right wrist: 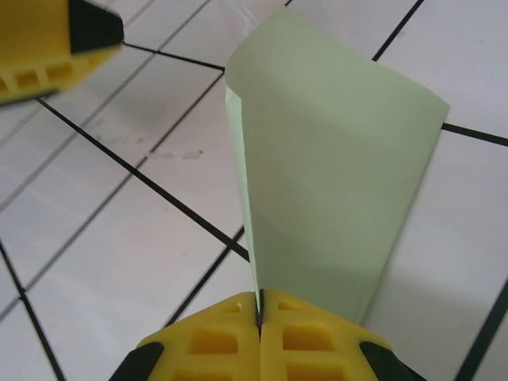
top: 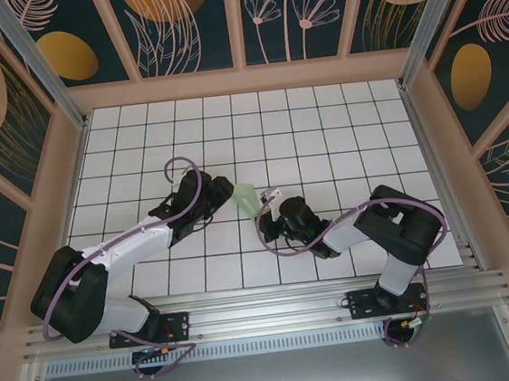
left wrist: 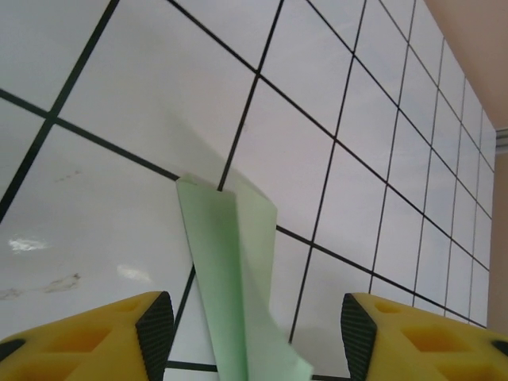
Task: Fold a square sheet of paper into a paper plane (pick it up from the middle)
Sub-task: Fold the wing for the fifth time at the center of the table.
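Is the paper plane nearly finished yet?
Not nearly. Done: the paper is picked up and doubled over on itself. In hand: the right gripper is shut on its edge, holding it over the table, while the left gripper is open beside it. Left: it has no pointed nose or wings yet, so most folds remain.

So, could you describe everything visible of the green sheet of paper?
The sheet of paper is pale green, thin, plain and matt. It is folded over along a straight crease, two layers lying together. The right gripper is shut on one end, and the paper reaches out from it over the white grid table, casting a soft shadow. The far part lies in front of the fingers of the open left gripper, which do not seem to touch it.
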